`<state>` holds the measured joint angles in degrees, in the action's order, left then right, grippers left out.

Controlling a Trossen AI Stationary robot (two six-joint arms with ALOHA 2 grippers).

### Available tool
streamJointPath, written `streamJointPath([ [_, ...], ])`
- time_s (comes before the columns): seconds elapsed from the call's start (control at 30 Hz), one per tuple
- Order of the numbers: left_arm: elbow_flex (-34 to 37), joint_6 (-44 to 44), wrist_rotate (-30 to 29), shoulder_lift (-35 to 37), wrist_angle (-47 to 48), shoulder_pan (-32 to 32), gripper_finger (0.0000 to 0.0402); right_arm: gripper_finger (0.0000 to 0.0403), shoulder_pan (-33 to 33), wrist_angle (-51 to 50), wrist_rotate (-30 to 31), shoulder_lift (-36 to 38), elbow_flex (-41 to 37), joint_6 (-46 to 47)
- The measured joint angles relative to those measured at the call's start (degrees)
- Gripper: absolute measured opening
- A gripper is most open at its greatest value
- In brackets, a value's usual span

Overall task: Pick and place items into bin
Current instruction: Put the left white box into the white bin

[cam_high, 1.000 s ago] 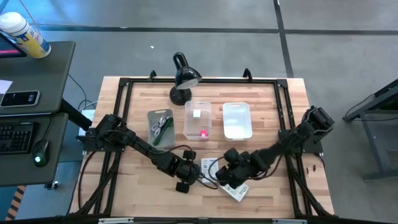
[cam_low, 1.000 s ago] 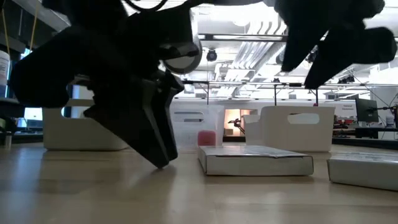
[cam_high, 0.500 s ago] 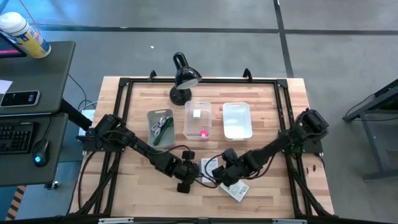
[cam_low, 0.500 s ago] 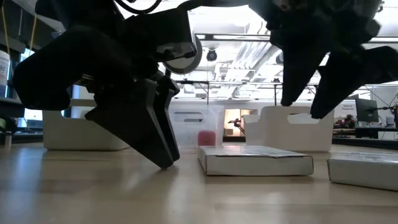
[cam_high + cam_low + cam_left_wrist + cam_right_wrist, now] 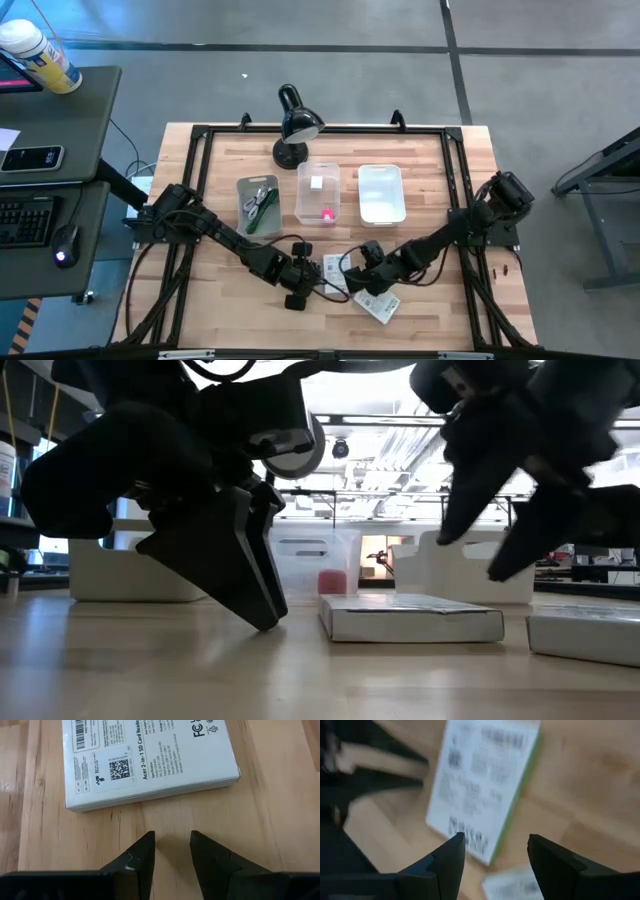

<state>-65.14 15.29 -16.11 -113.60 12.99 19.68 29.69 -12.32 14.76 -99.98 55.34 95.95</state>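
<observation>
Two white printed packets lie flat on the wooden table: one [image 5: 335, 268] between my grippers, one [image 5: 384, 306] nearer the front edge. My left gripper [image 5: 172, 840] is mostly closed, tips low over the bare wood just short of the first packet's [image 5: 150, 755] edge. My right gripper [image 5: 495, 840] hangs open above that packet [image 5: 480, 785], slanting down, touching nothing. At the back, the grey bin [image 5: 258, 205] holds cords and a green stick. The clear bin [image 5: 318, 192] holds a white block and a pink cube [image 5: 327, 213].
A white bin [image 5: 381, 192] stands right of the clear one. A black desk lamp [image 5: 293, 125] stands at the far edge behind the bins. A black frame [image 5: 200, 180] runs around the table. Bare wood lies at the front left.
My right gripper has come down toward the packet between the arms, rolling about its own axis and staying open. My left gripper has kept its place. The packets have not moved.
</observation>
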Motion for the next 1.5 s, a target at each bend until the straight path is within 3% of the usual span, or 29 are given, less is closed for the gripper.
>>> streamJointPath([
  [0.2, 0.09, -0.01, -1.71, -0.09, -0.97, 0.04, 0.0113, 0.0204, -2.17, -3.89, -1.22, 0.63, -0.55, -2.13],
  [0.57, 0.20, -0.04, -4.14, -0.35, -3.76, -0.12, 0.0113, 0.0204, -3.00, 19.77, -1.44, 0.95, -12.23, -1.01],
  [1.03, -0.04, 7.41, -0.47, -2.18, -6.16, -0.23, 0.0113, 0.0204, -5.00, 18.57, -3.98, 0.98, -12.43, -2.37],
  [1.5, 0.02, 7.69, -1.28, -2.41, -6.89, -0.66, 0.0113, 0.0204, -7.21, 19.42, -7.53, 0.98, -12.41, -3.27],
])
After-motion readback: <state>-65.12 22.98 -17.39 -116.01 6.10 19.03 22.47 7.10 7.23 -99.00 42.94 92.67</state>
